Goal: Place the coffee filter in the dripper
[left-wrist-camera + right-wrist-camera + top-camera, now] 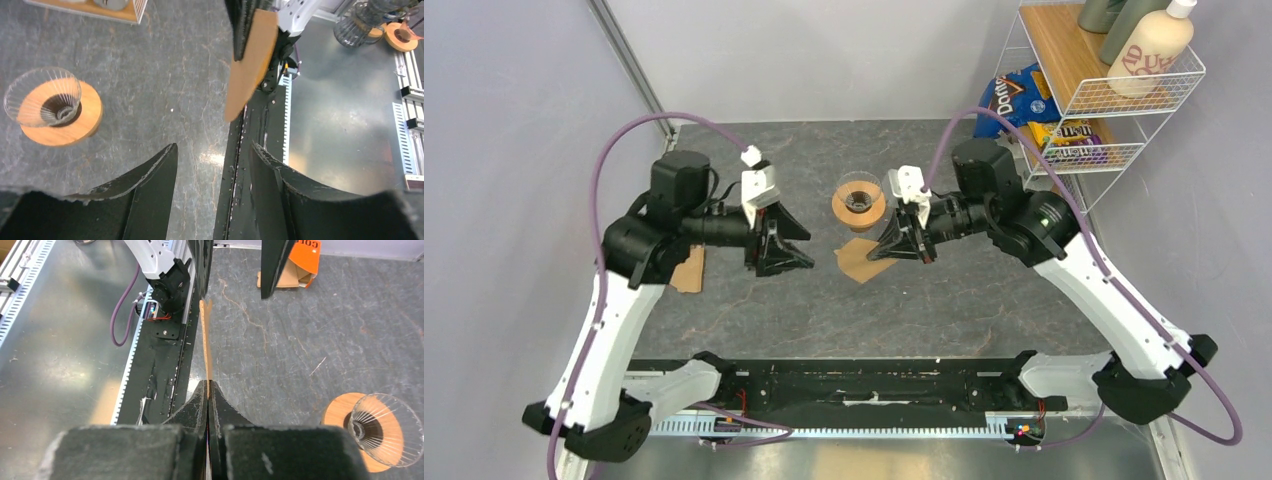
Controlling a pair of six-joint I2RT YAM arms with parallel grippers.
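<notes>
**Item: coffee filter** point(861, 262). Tan paper, flat and unopened. Centre of the top view, just below the dripper. Seen edge-on as a thin upright sheet in the right wrist view. It appears to hang off the table point(944, 310), though the lower edge's clearance cannot be confirmed.

**Holder: right gripper** point(208, 387). Jaws clenched on one edge of the filter, and the paper runs straight out from between the tips.

**Target: dripper** point(859, 200). Clear ribbed glass cone in a round wooden collar, upright at centre of the top view, just above the filter and apart from it. Nothing is inside the cone.

**Other hand: left gripper** point(213, 150). Jaws released and parted, holding nothing. It sits left of centre in the top view, facing the filter across a gap.

**Surroundings:** orange packet point(302, 255) at the top edge of the right wrist view, on the table. Wire shelf point(1114, 100) at upper right of the top view.

**Step, as judged:** the filter is secured and the two grippers are being brought together at it. Placement is not yet done.

**Next move, as judged:** bring the open left gripper to the filter's free edge and close on it. Since the paper is flat, it probably has to be spread or pressed in to seat against the ribs, and the free left gripper is well placed to help.
</notes>
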